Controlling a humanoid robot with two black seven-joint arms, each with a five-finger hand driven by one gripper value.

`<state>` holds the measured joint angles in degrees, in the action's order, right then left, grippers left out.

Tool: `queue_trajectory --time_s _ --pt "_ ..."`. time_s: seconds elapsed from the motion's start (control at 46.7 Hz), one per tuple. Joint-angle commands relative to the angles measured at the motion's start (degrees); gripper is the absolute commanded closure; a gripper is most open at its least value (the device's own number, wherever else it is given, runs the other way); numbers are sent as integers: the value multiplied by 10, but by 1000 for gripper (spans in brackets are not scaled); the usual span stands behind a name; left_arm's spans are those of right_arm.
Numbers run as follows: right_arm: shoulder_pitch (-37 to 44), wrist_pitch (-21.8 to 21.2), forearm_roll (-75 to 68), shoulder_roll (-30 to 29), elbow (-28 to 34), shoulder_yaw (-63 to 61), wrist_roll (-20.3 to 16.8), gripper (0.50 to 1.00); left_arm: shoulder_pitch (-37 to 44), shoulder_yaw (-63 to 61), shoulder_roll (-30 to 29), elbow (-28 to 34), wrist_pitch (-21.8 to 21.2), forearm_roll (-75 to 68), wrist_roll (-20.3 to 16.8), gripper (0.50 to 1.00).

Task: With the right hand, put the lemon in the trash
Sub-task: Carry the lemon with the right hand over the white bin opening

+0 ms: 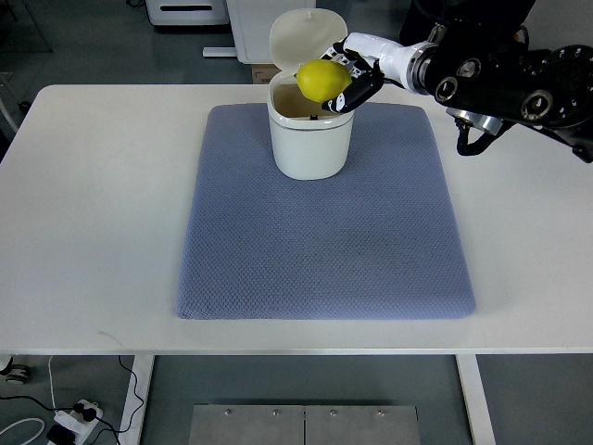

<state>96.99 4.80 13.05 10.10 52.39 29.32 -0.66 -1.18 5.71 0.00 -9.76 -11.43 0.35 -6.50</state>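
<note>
Task looks nearly done: the right hand point(357, 76), reaching in from the desk's point(93, 232) far right side, has its fingers closed around the lemon point(323, 81) and holds it over the open mouth of the bin point(310, 139), which stands on the mat point(324, 250) near the mat's far edge with its lid point(301, 37) tipped up behind. Still left, by my judgement: let go so the lemon drops in, then pull the arm clear. Count: one lemon, one bin with one lid, one mat, one hand in view; left hand not seen.
</note>
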Motion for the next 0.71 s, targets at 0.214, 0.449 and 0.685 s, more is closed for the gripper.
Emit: queue_trajectory --time_s 0.214,0.449,0.685 --pt "-17 -1 1 -13 -29 0 -2 1000 0 0 0 0 0 0 0 500" --pt "-16 -1 1 -13 -29 -1 -3 842 0 0 0 0 0 0 0 500" --pt "-12 -1 1 -12 -29 -15 -10 695 0 0 0 0 0 0 0 500"
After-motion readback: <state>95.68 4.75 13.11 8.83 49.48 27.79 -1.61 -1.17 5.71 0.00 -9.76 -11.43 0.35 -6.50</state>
